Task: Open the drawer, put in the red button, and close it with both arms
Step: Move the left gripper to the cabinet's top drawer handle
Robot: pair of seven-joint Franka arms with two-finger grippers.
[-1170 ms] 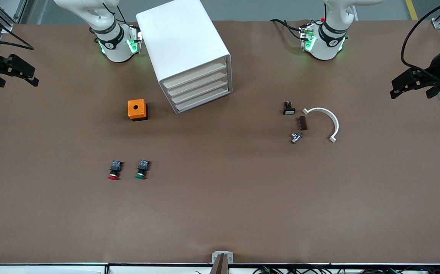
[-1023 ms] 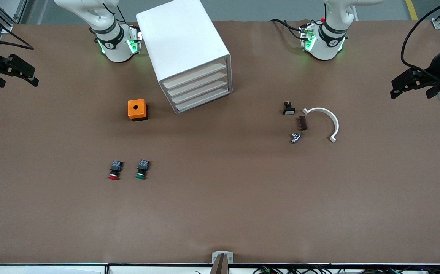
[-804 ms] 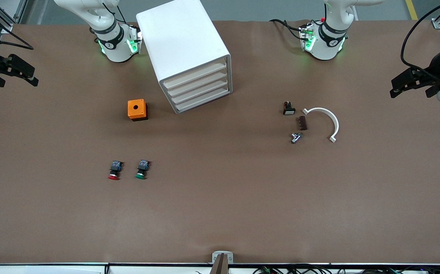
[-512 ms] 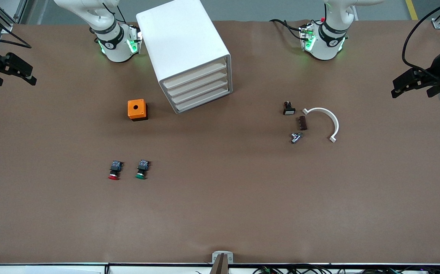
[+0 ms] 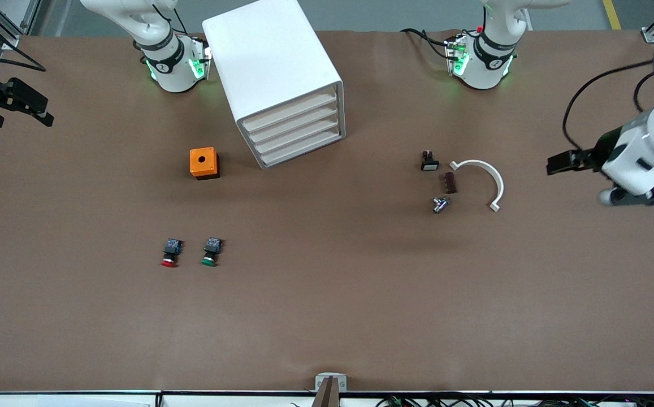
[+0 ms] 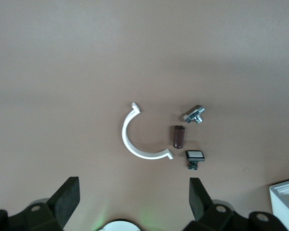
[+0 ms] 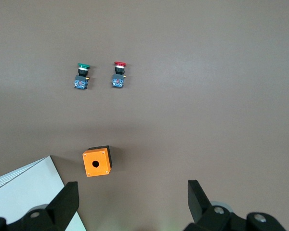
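Note:
The white cabinet (image 5: 273, 68) stands between the arm bases, and its uppermost drawer (image 5: 290, 112) is shut flush like the three below. A corner of the cabinet shows in the right wrist view (image 7: 24, 190). The red button (image 5: 169, 254) lies on the table beside its green twin (image 5: 210, 252), nearer the front camera than the cabinet, and also shows in the right wrist view (image 7: 119, 76). My right gripper (image 5: 41, 111) hangs open and empty over the right arm's end of the table, its jaws wide apart (image 7: 132, 192). My left gripper (image 5: 558, 164) is open and empty over the left arm's end (image 6: 133, 192).
An orange box with a hole (image 5: 204, 163) sits beside the cabinet. Toward the left arm's end lie a white curved piece (image 5: 497, 176), a brown cylinder (image 5: 449, 182), a metal fitting (image 5: 440, 204) and a small black switch (image 5: 429, 162).
The left arm has swung down and inward toward the small parts, its wrist turned. The right gripper has not moved. Nothing on the table has moved.

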